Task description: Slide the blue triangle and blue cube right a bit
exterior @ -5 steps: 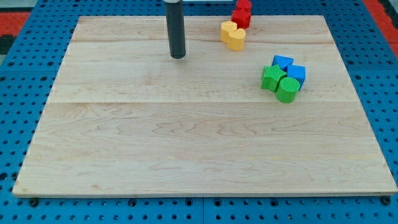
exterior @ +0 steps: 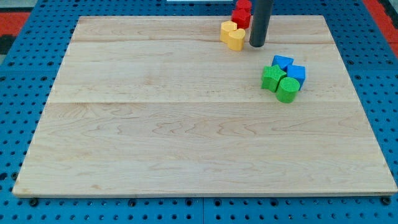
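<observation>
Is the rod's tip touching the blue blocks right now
No, my tip sits beside the yellow heart, apart from the blue triangle and blue cube.

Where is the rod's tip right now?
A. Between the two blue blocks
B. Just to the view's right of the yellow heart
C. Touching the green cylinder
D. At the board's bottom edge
B: my tip sits close beside the yellow heart on its right side, above and apart from the cluster with the blue triangle, blue cube and green cylinder.
</observation>
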Robot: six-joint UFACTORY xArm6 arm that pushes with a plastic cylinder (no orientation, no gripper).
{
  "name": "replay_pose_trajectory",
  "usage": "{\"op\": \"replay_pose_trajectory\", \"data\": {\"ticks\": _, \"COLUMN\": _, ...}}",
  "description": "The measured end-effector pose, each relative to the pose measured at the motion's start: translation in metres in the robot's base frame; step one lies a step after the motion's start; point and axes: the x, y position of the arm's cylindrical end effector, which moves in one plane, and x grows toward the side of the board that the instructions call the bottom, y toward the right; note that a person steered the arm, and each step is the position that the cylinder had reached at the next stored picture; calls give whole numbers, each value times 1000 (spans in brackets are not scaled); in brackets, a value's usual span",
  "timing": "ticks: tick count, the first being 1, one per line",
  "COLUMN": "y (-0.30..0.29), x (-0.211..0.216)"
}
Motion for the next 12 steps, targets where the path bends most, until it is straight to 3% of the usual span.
{"op": "replay_pose_trajectory", "data": {"ticks": 1, "y": -2, "x": 3}}
{"op": "replay_pose_trajectory", "data": {"ticks": 3, "y": -92, "x": 82}}
{"op": "replay_pose_trajectory", "data": {"ticks": 5, "y": -170, "x": 82}}
{"op": "replay_pose_trajectory", "data": {"ticks": 12, "y": -209, "x": 85}}
